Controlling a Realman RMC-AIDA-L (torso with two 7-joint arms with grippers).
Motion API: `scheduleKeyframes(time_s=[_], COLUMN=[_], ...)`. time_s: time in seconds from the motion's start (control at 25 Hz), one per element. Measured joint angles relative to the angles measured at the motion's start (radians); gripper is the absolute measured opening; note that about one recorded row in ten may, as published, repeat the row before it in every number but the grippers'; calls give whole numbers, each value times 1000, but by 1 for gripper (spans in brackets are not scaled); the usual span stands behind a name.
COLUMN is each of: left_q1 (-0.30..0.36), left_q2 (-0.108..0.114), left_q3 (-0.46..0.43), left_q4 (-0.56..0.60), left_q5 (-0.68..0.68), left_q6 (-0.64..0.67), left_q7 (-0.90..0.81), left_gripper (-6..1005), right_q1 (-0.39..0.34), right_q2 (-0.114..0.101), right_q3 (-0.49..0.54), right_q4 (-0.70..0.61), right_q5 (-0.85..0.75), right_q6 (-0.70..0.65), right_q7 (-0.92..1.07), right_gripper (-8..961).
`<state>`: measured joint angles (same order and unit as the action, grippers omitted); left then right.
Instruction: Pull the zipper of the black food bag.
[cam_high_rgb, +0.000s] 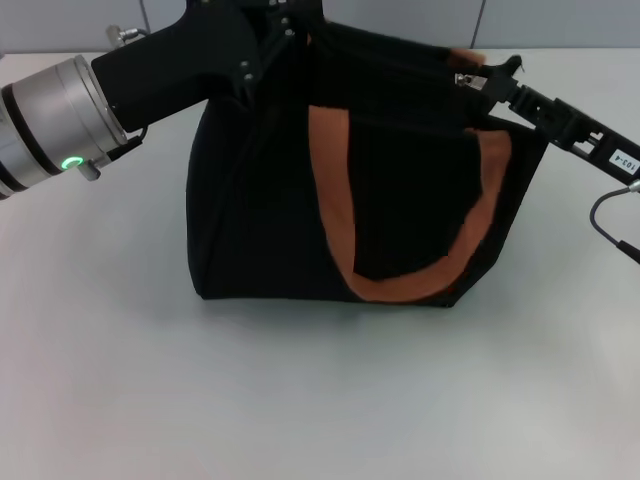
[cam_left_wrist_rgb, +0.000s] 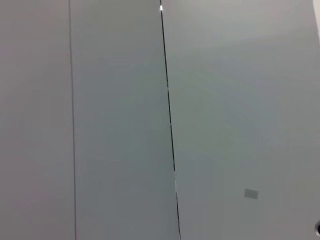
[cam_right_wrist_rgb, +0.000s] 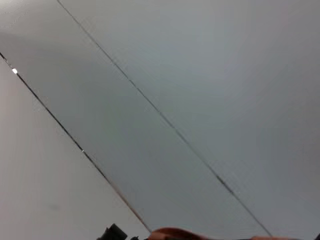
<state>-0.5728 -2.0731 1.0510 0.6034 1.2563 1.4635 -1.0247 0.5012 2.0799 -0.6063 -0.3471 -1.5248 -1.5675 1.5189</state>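
The black food bag (cam_high_rgb: 260, 210) stands upright in the middle of the table in the head view, with a brown-orange loop handle (cam_high_rgb: 330, 190) hanging down its front. My right gripper (cam_high_rgb: 487, 74) is at the bag's upper right corner. It is shut on the small silver zipper (cam_high_rgb: 464, 78) at the end of the top edge. My left gripper (cam_high_rgb: 268, 45) reaches in from the left and sits against the bag's upper left edge; black on black hides its grip. The right wrist view shows only a sliver of orange handle (cam_right_wrist_rgb: 175, 234).
The bag stands on a plain white table (cam_high_rgb: 320, 400). Grey wall panels run behind it (cam_high_rgb: 560, 20). Both wrist views mostly show these wall panels (cam_left_wrist_rgb: 225, 100). A black cable (cam_high_rgb: 610, 225) loops below my right arm.
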Motion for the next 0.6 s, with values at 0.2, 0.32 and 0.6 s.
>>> scheduleKeyframes(time_s=[0.2,0.32,0.6], left_q1=[1,1,1], left_q2=[0,-1,-1], left_q3=[0,0,1], left_q4=[0,0,-1], left_q5=[0,0,0], left_q6=[-1,-1,-5], left_q7=[0,0,0], left_gripper=[97,98,101], right_q1=[-9,-10,-25], right_q2=[0,0,1], right_q3=[8,8,65], right_q4=[0,0,3], right_q5=[0,0,0], right_q6=[-1,-3,-76], right_q7=[0,-2,-62], right_gripper=[61,67,81])
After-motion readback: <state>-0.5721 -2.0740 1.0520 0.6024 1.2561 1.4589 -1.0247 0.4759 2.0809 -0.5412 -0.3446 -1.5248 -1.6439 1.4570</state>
